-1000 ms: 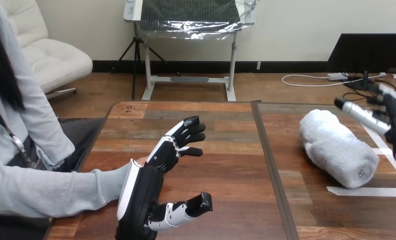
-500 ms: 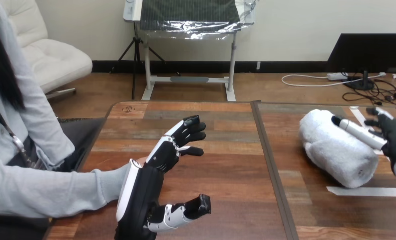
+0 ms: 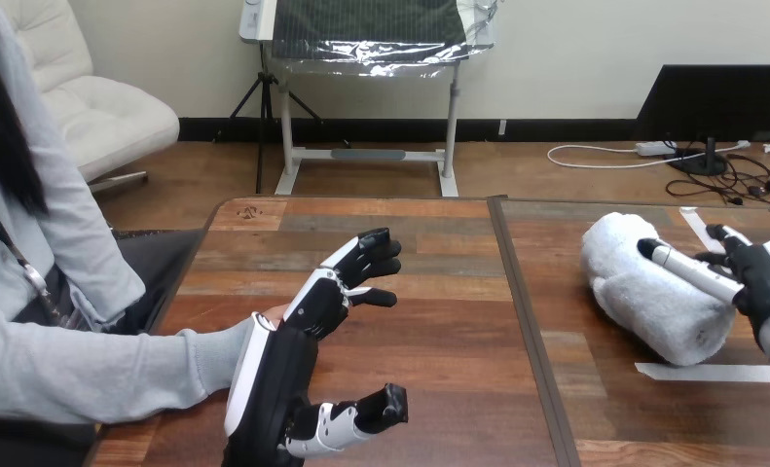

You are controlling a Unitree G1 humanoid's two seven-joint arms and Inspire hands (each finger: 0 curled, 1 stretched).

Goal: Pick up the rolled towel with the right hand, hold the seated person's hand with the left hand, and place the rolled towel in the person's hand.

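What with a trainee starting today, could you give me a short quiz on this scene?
1. True or false: the towel lies on the right half of the table.
2. Fill in: the fingers of the left hand are ____ (open or shut).
3. Which hand is at the towel? A. the left hand B. the right hand C. neither
Key: 1 true; 2 open; 3 B.

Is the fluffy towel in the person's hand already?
No, the rolled towel lies on the table, over by the robot's right hand.
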